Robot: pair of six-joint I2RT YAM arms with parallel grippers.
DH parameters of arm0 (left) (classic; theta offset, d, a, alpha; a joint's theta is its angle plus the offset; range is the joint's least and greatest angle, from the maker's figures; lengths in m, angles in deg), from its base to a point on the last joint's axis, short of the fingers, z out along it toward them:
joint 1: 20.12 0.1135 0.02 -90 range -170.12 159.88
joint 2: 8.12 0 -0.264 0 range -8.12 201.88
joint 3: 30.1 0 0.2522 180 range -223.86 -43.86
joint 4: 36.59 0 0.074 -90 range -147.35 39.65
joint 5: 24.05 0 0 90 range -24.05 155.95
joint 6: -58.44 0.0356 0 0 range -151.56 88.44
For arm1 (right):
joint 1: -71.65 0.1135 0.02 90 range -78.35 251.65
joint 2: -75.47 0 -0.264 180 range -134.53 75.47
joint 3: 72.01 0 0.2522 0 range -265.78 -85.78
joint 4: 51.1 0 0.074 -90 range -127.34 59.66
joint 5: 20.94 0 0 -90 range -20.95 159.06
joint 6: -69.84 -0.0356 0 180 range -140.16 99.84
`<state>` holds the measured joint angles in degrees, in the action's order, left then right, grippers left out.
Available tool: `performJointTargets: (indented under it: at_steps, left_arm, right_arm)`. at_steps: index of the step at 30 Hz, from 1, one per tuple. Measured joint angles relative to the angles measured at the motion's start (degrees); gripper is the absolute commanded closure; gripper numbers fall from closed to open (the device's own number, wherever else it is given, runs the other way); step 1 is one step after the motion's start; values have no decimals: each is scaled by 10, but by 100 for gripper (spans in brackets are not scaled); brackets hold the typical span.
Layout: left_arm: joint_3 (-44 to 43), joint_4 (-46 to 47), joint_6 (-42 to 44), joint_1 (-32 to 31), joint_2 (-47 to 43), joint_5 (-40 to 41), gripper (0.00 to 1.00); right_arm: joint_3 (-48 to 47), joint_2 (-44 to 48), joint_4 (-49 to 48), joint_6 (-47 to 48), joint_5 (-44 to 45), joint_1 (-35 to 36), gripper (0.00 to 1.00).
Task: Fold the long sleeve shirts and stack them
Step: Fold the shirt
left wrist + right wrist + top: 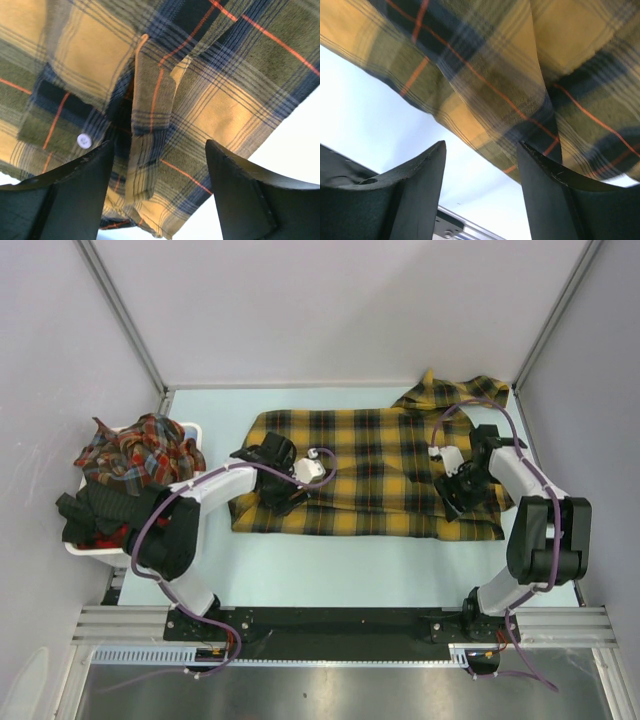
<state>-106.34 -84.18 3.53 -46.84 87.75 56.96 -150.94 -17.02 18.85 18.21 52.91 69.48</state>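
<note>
One mustard shirt [370, 465] under left pincer [160, 150], right pincer [482, 147], both agape.

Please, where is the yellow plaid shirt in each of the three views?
Top external: yellow shirt spread across the middle.
Left wrist: shirt fills most of the frame.
Right wrist: shirt covers top and right.
Shared landmark: pale table beside the shirt's edge.

The left arm [210, 487] and right arm [545, 535] share white curved link shells, bulky black joint housings and a looping purple cable [143, 525] each, stand on a black base plate [330, 625], and end in the left gripper [157, 150] and right gripper [481, 150], both with matte black, wedge-shaped, faintly scuffed fingers [245, 195].
</note>
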Motion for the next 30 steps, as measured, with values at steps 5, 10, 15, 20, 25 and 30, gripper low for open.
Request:
performJointTargets:
  at_steps: [5, 10, 15, 20, 25, 30]
  left_arm:
    - [9, 16, 10, -7, 15, 20, 45]
    - [9, 24, 9, -10, 26, 28, 64]
    - [8, 26, 7, -19, 34, 27, 86]
    - [-7, 20, -5, -31, 40, 22, 94]
    - [-26, 14, -17, -38, 43, 10, 99]
    - [-29, 8, -22, -38, 43, 9, 100]
  right_arm:
    - [33, 24, -29, 23, 53, 2, 51]
    - [40, 19, -73, 39, 98, 2, 73]
    - [40, 4, -110, 44, 131, -2, 90]
    - [39, -9, -128, 47, 144, -19, 81]
    - [21, -8, -102, 69, 116, -63, 31]
    - [21, 30, -73, 103, 81, -75, 27]
